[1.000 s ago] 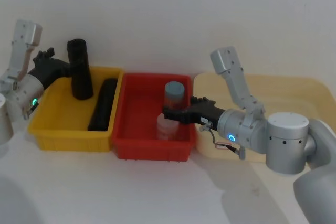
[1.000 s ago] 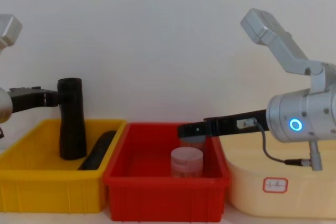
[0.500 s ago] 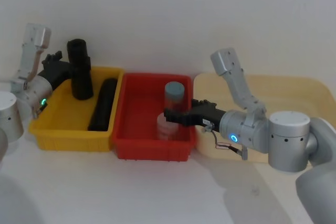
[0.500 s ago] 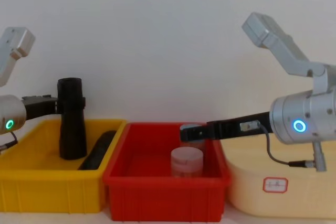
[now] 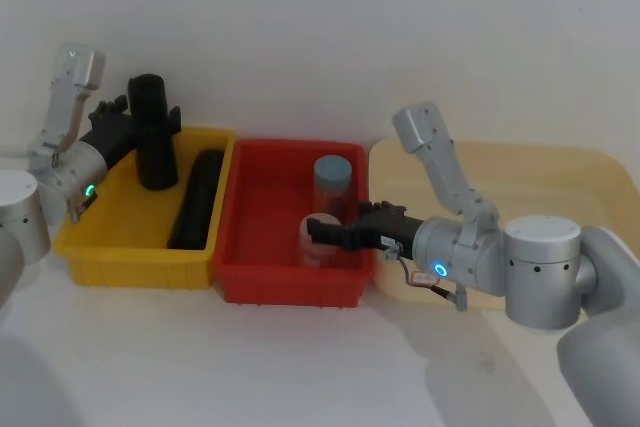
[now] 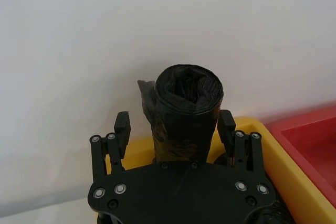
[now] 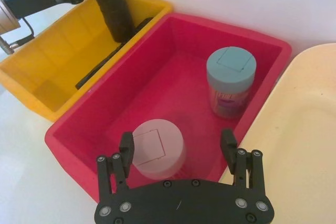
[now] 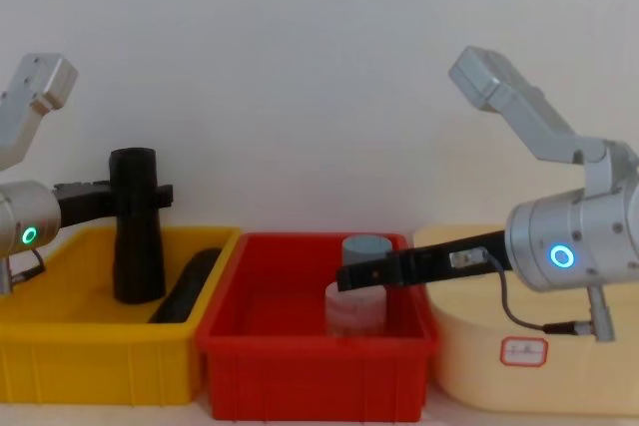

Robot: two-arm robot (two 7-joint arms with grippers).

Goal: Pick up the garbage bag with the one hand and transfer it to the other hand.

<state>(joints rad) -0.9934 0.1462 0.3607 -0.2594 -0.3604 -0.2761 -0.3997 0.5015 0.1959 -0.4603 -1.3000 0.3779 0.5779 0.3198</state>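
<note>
Wrist view shows left gripper's (image 6: 174, 123) fingers (image 6: 122, 127) parted around upright garbage bag (image 6: 185, 103).

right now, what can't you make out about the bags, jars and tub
Left wrist view: the garbage bag lower end, behind the left gripper body.
Chest view: the label on the tub, too small to read.
Head view: the pale jar lid, partly covered by the right gripper.
</note>
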